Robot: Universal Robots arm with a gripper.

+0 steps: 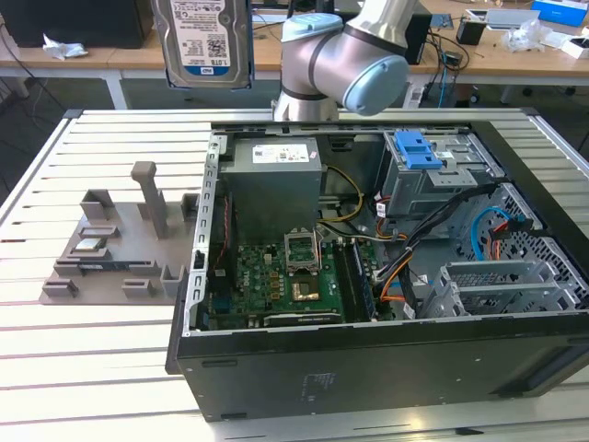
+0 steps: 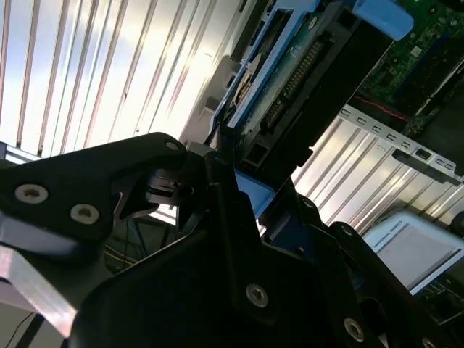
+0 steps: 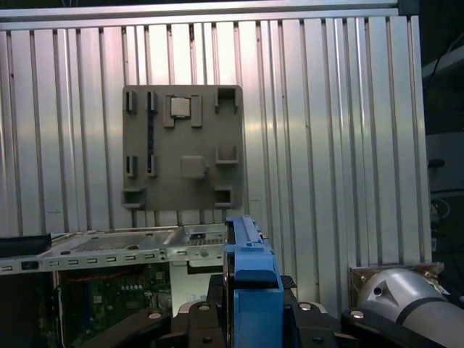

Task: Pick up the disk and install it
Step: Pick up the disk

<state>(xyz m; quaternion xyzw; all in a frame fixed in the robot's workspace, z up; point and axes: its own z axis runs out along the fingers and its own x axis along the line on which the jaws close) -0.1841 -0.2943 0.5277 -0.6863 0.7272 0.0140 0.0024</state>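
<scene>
Gripping the disk [image 1: 207, 41] in the claw [image 2: 243, 185], black fingers [image 2: 221, 196] drawn in narrow against the blue side rails [image 3: 252, 268] in both wrist views. Held upright, well above the desk [image 1: 83, 368], labelled face turned toward the exterior camera, at the top of the exterior view and to the exterior view's left of the grey and light-blue robot arm [image 1: 342, 57]. Shown edge-on in the second wrist view, with the connector end and green circuit board exposed. Shown in the first wrist view as one blue rail rising between the two halves of the claw. Lower down and toward the exterior view's right: open computer case [image 1: 368, 368], black, lying on its side on the slatted aluminium desk. Contents of case: grey power supply [image 1: 273, 180] with white sticker; green motherboard [image 1: 276, 281] just beside it; blue latch piece [image 1: 416, 147] atop a grey metal drive cage [image 1: 433, 189]; loose coloured cables [image 1: 405, 267] between the cage and the motherboard. To the exterior view's left of the case: grey fixture plate [image 1: 110, 253] with upright posts and slots, lying flat on the desk.
</scene>
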